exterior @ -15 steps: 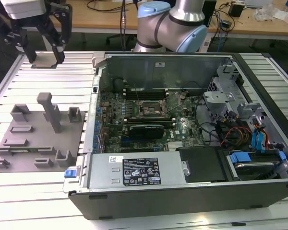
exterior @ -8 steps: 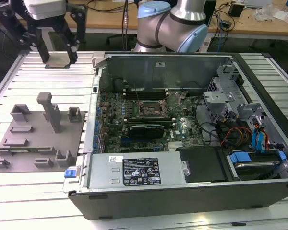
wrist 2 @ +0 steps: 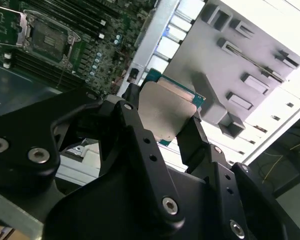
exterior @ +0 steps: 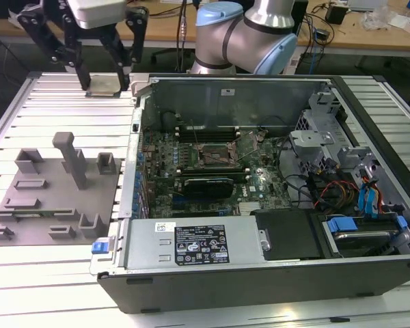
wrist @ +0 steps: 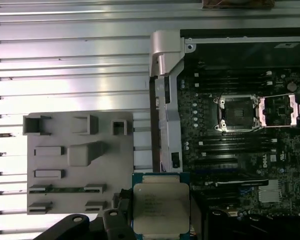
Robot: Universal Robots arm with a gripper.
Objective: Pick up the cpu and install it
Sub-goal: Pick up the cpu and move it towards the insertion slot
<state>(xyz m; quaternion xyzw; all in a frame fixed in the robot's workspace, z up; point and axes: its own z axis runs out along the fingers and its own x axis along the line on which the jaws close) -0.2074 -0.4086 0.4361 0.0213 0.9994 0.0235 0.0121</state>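
My gripper (exterior: 106, 83) hangs high over the slatted table at the exterior view's far left, outside the computer case, and is shut on the cpu (exterior: 104, 87). The cpu is a flat silver square chip with a green rim, clamped by its edges between the black fingers (wrist 2: 132, 107) in both wrist views (wrist: 161, 207). The dark motherboard socket (exterior: 215, 156) lies inside the case with its metal frame flipped open (wrist: 280, 110) and its bed bare (wrist: 237, 114). Chip and socket are well apart; the socket sits to the exterior view's right of the gripper.
A grey fixture plate (exterior: 48, 198) with blocks and a tall post lies on the table at the exterior view's left, below the gripper. The open case's sheet-metal wall (exterior: 133, 157) stands between gripper and motherboard. A power supply (exterior: 191, 242) and drive cages (exterior: 328, 137) line the case.
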